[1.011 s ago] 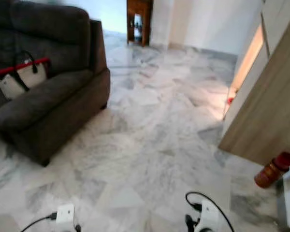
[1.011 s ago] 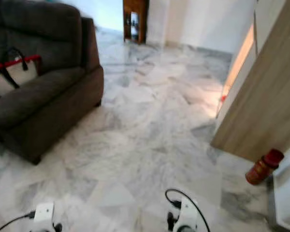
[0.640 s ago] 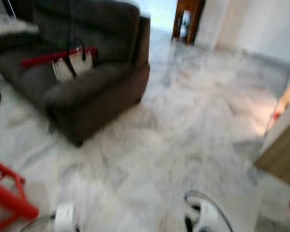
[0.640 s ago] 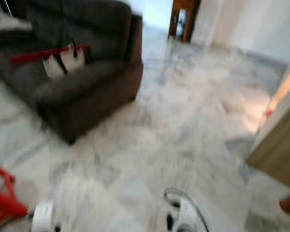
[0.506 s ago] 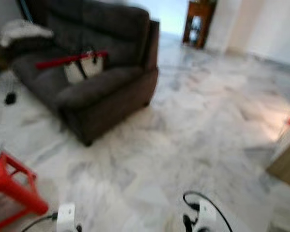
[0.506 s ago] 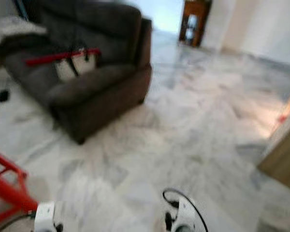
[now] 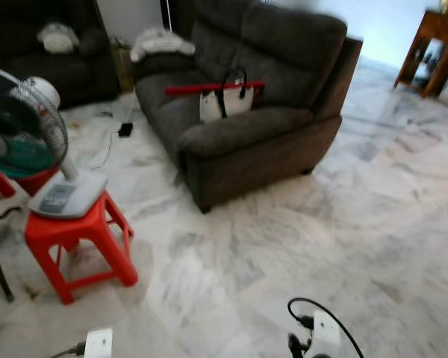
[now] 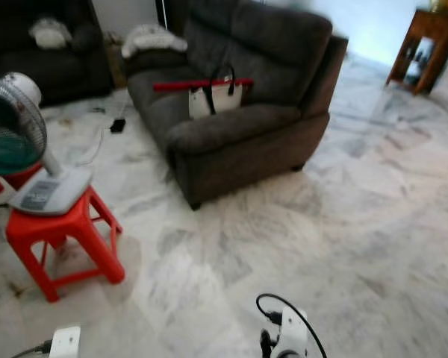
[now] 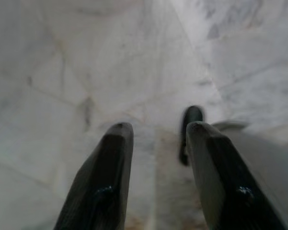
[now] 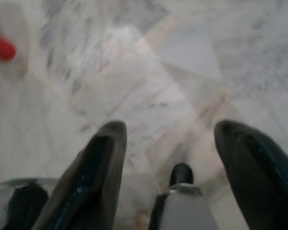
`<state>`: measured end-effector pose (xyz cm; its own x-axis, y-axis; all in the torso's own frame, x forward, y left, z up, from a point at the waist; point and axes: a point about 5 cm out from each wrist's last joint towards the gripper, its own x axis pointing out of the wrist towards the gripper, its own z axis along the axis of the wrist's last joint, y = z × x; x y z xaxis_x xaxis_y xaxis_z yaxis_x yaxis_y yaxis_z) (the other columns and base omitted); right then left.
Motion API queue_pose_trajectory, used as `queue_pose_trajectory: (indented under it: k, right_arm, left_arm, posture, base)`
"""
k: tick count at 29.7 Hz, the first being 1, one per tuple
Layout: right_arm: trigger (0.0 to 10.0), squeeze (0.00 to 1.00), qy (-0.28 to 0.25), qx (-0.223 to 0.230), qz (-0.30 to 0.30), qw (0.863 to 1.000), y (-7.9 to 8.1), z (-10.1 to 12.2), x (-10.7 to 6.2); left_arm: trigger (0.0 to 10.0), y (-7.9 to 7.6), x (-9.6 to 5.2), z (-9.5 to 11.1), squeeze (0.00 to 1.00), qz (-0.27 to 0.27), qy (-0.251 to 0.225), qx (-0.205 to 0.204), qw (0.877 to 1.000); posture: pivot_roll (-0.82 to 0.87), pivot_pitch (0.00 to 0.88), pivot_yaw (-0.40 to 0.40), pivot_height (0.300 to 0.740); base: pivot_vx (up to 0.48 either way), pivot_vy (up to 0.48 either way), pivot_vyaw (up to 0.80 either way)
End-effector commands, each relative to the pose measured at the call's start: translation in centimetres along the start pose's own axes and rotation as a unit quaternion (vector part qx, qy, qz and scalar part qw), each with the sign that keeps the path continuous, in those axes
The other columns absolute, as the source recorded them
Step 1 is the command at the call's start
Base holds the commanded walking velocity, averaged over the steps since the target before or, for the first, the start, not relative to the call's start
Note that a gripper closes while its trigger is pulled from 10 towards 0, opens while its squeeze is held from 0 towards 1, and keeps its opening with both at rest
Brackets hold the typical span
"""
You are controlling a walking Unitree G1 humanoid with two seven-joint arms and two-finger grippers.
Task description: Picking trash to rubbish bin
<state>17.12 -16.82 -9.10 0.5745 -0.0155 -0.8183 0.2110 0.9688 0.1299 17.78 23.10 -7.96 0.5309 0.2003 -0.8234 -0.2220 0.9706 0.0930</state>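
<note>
Swinging left, the view gained a red stool (image 7: pixel 75 239) (fan (image 7: pixel 19 123) atop); both grippers (image 9: pixel 156 139) (image 10: pixel 170 139) hang released.

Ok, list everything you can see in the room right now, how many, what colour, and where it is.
Sofa: one, dark grey, centre back.
Handbag: one, white with black handles, on the sofa seat.
Red stick: one, lying across the sofa by the handbag.
Second sofa: one, dark, far left back.
Pale bundles: two, whitish, one on each sofa; too blurred to identify.
Stool: one, red plastic, left foreground.
Fan: one, white with teal blades, standing on the stool.
Small black item with cable: one, on the floor left of the sofa.
Wooden cabinet: one, brown, far right back.
Floor: grey-white marble.
Left gripper: black fingers, open, over floor.
Right gripper: black fingers, open, over floor.
</note>
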Motion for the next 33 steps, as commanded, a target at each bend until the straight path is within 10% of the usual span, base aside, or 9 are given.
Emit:
queue_pose_trajectory:
  k: [1, 33]
  right_arm:
    - [10.0, 0.00, -0.005, -0.006, 0.008, 1.000, 0.57, 0.38, 0.12]
    - [10.0, 0.00, -0.001, -0.004, 0.010, 1.000, 0.77, 0.06, 0.08]
  left_arm:
    - [10.0, 0.43, -0.11, -0.74, 0.00, 0.004, 0.013, 0.012, 1.000]
    - [10.0, 0.82, -0.16, -0.97, 0.00, 0.011, 0.015, 0.011, 1.000]
  posture:
    - [-0.03, 0.000, -0.014, 0.740]
    - [-0.02, 0.000, -0.014, 0.740]
  base:
    - [0.000, 0.000, 0.80]
    - [0.000, 0.000, 0.80]
